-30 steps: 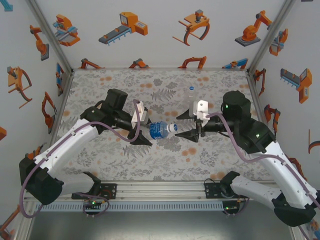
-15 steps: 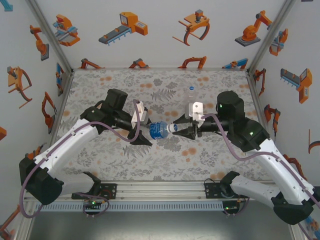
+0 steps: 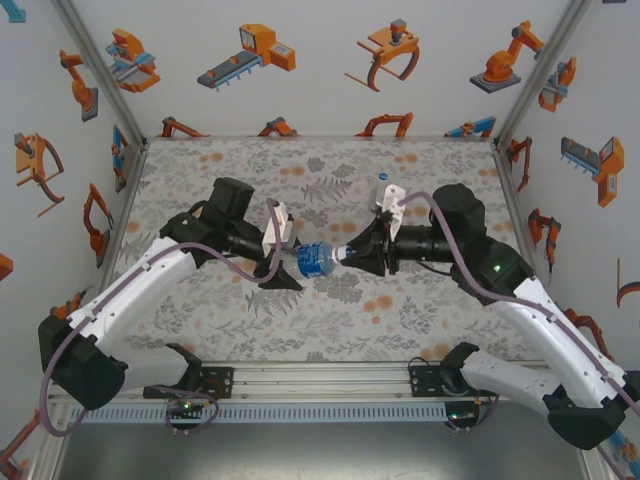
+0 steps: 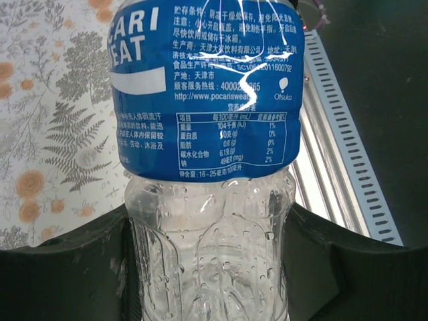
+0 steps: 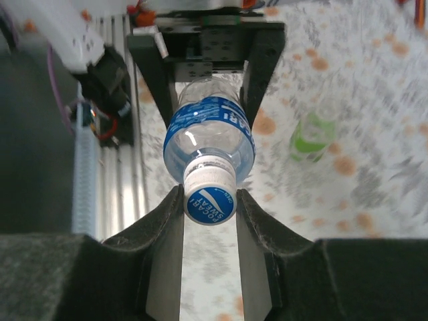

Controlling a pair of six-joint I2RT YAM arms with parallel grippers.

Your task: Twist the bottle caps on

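The left end effector point(image 3: 290, 263) is clamped around the Pocari Sweat bottle point(image 4: 207, 100), holding it sideways above the middle of the counter point(image 3: 250, 170), neck pointing right. The right end effector point(image 3: 354, 256) is pinched tight on the blue-and-white cap point(image 5: 209, 199), seated on the bottle's mouth. How far it's threaded can't be told. The green bottle point(image 5: 311, 137) stands farther back, too blurred to tell if it is capped. So 1 cap is under way and the other is probably left.
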